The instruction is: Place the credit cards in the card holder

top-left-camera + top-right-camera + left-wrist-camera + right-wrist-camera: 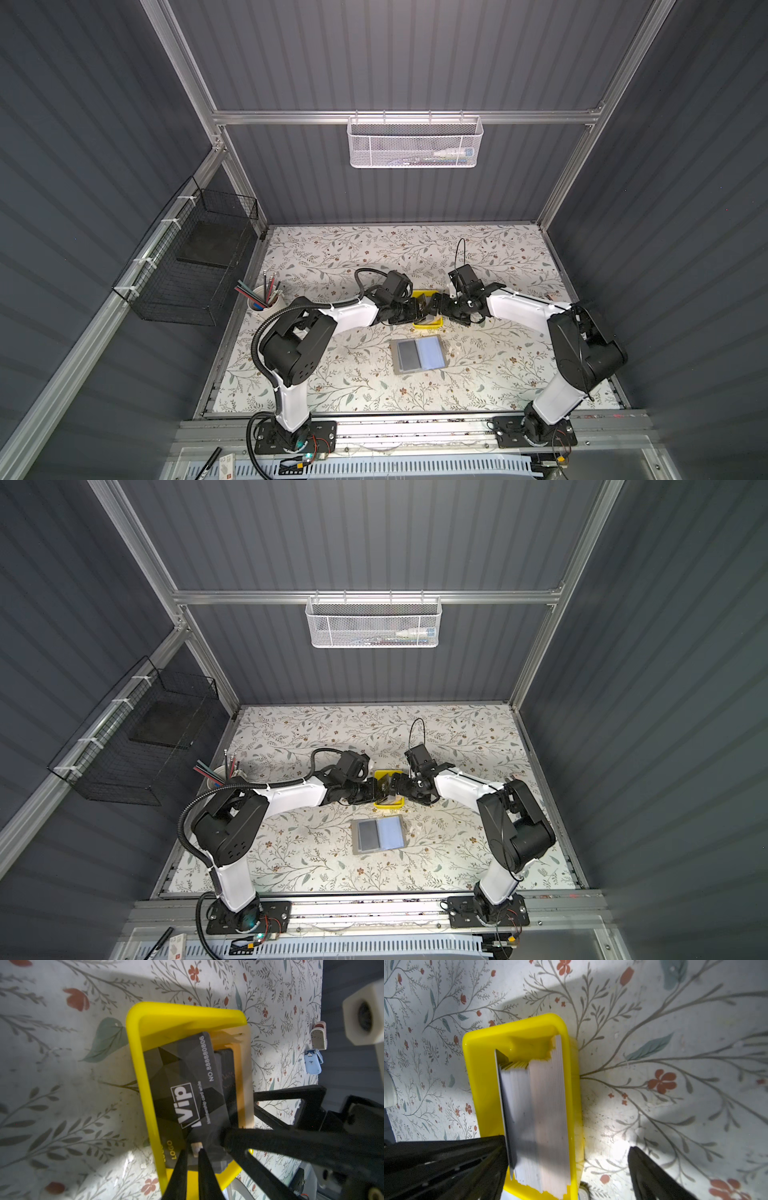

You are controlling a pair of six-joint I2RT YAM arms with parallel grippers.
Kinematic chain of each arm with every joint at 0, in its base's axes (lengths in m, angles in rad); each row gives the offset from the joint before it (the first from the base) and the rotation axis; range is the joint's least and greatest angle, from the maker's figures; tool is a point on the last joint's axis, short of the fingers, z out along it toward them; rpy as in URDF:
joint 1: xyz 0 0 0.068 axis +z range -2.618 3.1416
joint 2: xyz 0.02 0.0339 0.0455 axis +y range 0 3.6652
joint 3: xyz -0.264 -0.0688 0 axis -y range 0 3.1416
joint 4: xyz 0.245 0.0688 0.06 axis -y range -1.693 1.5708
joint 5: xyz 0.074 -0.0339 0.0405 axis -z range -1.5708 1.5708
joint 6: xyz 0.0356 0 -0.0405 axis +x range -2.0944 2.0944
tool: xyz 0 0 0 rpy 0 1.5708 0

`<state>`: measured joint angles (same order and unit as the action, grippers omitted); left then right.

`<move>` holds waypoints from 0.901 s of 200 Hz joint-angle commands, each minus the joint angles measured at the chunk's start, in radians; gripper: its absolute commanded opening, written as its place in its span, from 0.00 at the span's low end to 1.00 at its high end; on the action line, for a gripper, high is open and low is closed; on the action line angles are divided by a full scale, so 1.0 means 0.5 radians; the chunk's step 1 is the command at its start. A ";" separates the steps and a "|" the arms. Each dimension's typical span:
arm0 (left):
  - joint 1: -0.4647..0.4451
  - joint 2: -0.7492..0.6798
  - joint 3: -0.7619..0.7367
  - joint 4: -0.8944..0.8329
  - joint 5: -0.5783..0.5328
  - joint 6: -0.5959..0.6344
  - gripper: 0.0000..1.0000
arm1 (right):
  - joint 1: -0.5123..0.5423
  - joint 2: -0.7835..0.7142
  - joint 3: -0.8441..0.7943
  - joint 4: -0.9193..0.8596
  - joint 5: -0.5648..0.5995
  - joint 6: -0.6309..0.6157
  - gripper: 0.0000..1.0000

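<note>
Over tray, left end effector slightly open, holding nothing; right end effector released.

On the floral worktop, a yellow tray is seen at the middle, with dark credit cards in it. The left claw and the right claw are positioned tip to tip over the tray; the left jaws are slightly open, the right jaws wide open. The opened card holder is laid flat just nearer, apart from the tray. A cup of pencils is set at the left edge.
</note>
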<state>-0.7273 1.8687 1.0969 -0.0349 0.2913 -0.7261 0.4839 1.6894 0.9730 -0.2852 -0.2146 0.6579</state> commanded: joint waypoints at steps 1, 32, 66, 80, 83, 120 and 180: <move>0.004 0.053 0.034 -0.059 0.010 -0.023 0.15 | -0.022 -0.051 -0.031 -0.062 0.016 -0.031 0.91; 0.003 0.064 0.043 -0.065 0.013 -0.024 0.15 | -0.023 -0.067 -0.019 -0.082 0.036 -0.039 0.91; 0.005 0.065 0.034 -0.055 0.016 -0.032 0.15 | -0.026 -0.085 -0.002 -0.101 0.062 -0.045 0.91; 0.004 0.072 0.034 -0.048 0.021 -0.038 0.15 | -0.030 -0.077 0.017 -0.127 0.061 -0.056 0.91; 0.001 0.073 0.035 -0.047 0.022 -0.037 0.15 | -0.030 -0.082 0.018 -0.131 0.063 -0.055 0.91; -0.001 0.074 0.014 -0.022 0.031 -0.051 0.15 | -0.026 -0.207 -0.030 -0.161 0.041 -0.071 0.84; -0.002 0.042 -0.019 0.001 0.018 -0.063 0.15 | 0.019 -0.360 -0.084 -0.136 -0.086 -0.036 0.57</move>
<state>-0.7277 1.8767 1.1004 -0.0212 0.3008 -0.7460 0.4789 1.5238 0.9459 -0.3450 -0.2234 0.6323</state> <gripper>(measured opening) 0.153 0.605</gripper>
